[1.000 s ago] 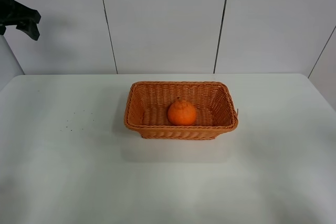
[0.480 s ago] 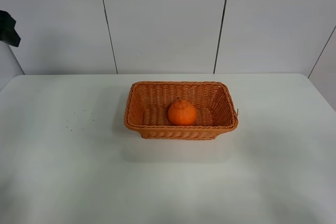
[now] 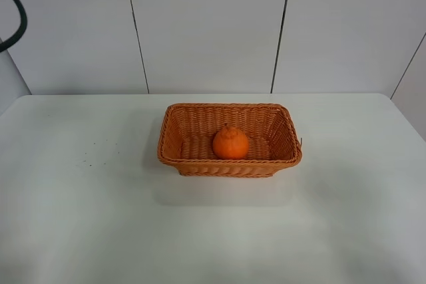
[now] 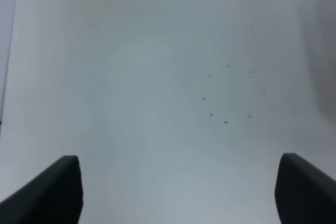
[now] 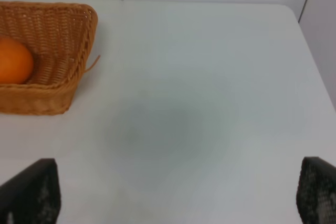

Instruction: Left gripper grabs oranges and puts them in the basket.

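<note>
The orange sits inside the wicker basket in the middle of the white table. The right wrist view also shows the orange in the basket. My left gripper is open and empty, high above bare table well to the left of the basket. Only its two black fingertips show, and it is out of the exterior view. My right gripper is open and empty over the table to the right of the basket.
A black cable loop hangs at the exterior view's top left edge. Small dark specks dot the table left of the basket, also in the left wrist view. A panelled wall stands behind the table.
The left arm has drawn back up and to the left, out of the exterior view; only its cable loop remains. The orange and basket have not moved.
</note>
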Motion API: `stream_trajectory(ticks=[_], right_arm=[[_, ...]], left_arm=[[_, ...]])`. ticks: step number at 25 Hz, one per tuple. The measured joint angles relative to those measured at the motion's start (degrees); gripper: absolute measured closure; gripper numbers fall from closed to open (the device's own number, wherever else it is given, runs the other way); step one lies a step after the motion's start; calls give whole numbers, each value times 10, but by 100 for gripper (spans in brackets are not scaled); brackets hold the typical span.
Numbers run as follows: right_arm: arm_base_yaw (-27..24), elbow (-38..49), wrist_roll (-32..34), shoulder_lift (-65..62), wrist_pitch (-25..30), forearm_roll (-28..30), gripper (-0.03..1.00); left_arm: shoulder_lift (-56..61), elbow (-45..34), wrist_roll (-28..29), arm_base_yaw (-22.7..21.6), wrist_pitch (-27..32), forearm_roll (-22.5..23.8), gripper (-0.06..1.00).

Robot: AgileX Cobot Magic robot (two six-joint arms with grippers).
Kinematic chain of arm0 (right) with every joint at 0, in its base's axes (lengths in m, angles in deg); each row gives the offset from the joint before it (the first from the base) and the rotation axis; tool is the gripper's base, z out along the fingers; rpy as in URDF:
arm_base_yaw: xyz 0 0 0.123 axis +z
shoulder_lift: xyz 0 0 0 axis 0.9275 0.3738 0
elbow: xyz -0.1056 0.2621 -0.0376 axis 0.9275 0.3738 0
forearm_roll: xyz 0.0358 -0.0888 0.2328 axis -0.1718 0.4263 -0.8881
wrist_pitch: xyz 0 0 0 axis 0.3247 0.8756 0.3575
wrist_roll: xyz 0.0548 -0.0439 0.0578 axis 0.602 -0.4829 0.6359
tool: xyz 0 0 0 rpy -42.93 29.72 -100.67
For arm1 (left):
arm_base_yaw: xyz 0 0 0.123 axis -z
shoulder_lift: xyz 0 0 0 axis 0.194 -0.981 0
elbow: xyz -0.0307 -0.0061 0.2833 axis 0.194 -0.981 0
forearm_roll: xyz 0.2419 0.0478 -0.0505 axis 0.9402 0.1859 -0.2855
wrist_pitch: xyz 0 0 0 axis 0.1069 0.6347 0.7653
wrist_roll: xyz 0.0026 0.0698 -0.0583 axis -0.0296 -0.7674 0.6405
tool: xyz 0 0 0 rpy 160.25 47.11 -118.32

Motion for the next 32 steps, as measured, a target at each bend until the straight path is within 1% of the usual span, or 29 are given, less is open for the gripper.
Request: stream_trajectory(ticks=[3, 5, 13, 16, 22, 25, 29, 32], right_arm=[[0, 0, 0, 0, 0, 0, 27], [0, 0, 0, 0, 0, 0, 27], [0, 0, 0, 0, 0, 0, 27], [0, 0, 0, 0, 0, 0, 27], [0, 0, 0, 0, 0, 0, 27], [0, 0, 0, 0, 0, 0, 27], [0, 0, 0, 0, 0, 0, 27], [0, 0, 0, 0, 0, 0, 27]], left_arm=[[65, -39, 0, 0, 0, -23, 10], [112, -64, 0, 0, 0, -29, 10], [280, -143, 6, 0, 3, -29, 10], [328, -161, 9, 0, 21, -29, 10], [409, -172, 12, 0, 83, -29, 10], [444, -173, 21, 0, 97, -33, 10], [486, -173, 22, 0, 107, -52, 10], [510, -173, 22, 0, 122, -54, 10]])
